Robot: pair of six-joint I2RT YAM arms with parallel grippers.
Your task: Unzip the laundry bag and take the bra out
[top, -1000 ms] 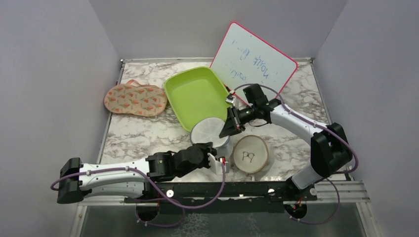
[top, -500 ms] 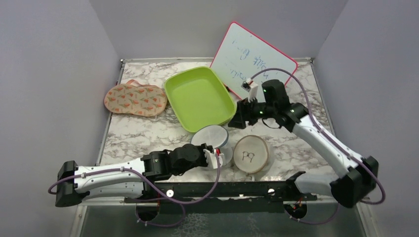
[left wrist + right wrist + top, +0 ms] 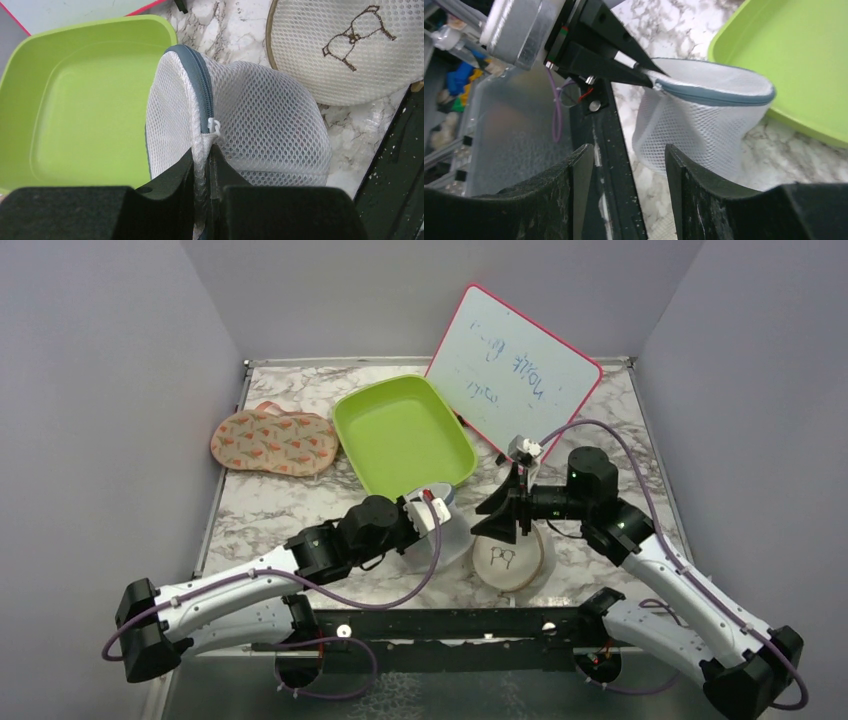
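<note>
Right fingers (image 3: 497,521) have opened and backed off the laundry bag (image 3: 260,130). Left fingers (image 3: 191,167) pinch its seam shut, tilting it. The zip (image 3: 204,85) looks closed, so unzipping remains.

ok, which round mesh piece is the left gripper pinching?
The white mesh laundry bag with the grey-blue zip, pinched at its rim by the left gripper; the beige disc with the glasses motif is not gripped.

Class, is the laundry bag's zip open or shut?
Shut where visible: the laundry bag has a grey-blue zip with no gap in either wrist view; its far side is hidden.
</note>
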